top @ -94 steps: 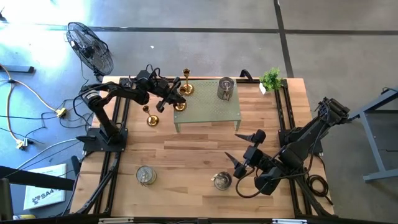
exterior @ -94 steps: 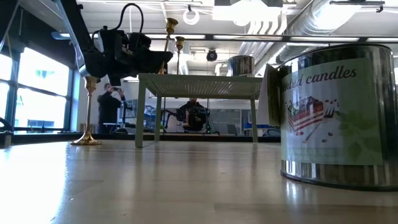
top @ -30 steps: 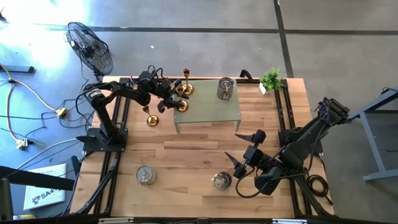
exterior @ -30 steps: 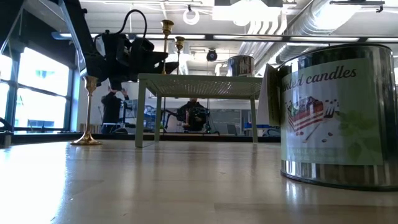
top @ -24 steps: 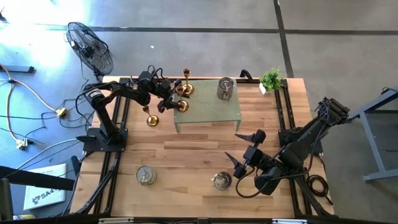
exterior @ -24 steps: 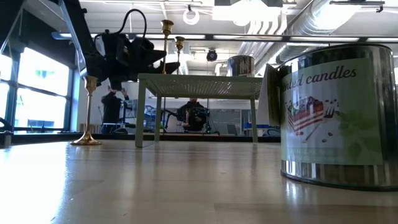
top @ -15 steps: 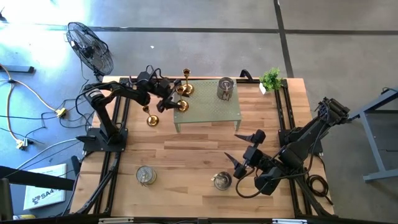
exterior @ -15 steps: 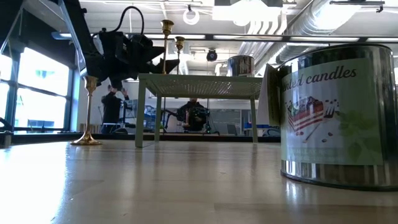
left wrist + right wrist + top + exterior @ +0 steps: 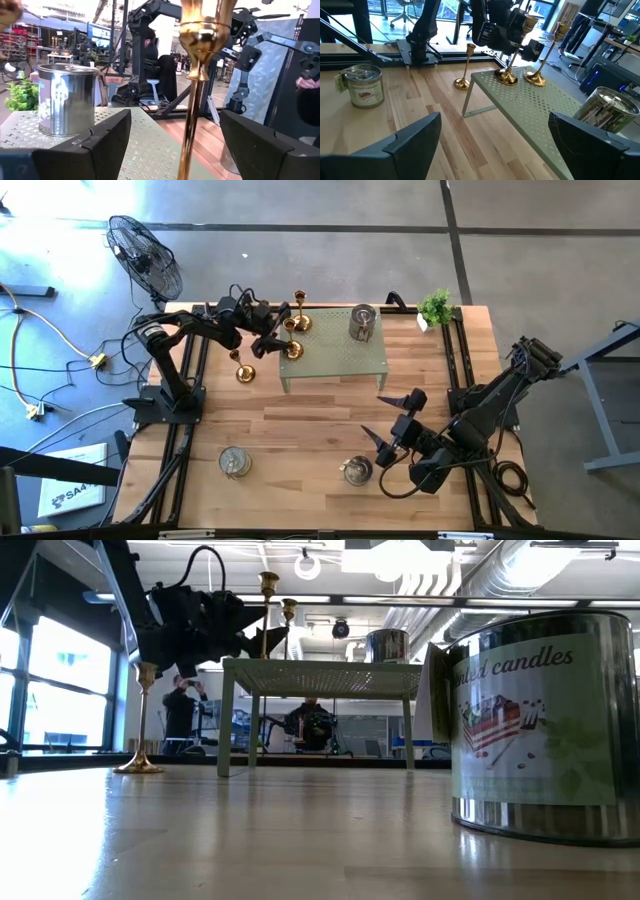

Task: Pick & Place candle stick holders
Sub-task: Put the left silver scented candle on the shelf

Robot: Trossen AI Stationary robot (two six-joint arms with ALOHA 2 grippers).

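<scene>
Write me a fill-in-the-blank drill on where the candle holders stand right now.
1. The pale green perforated metal stand carries ___ shiny gold brass holders.
2. The squat silvery tin holder on that stand sits toward the small green potted ___.
3. A lone gold brass holder stands on the wooden table, on the ___ arm's side.
4. The left gripper has its fingers ___ either side of a brass stem.

Missing words: two; plant; left; open

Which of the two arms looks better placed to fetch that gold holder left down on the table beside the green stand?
Probably the left. Its claw hangs open at the stand's left edge, near the gold holder on the table. The right claw sits open farther off, by a tin.
</scene>
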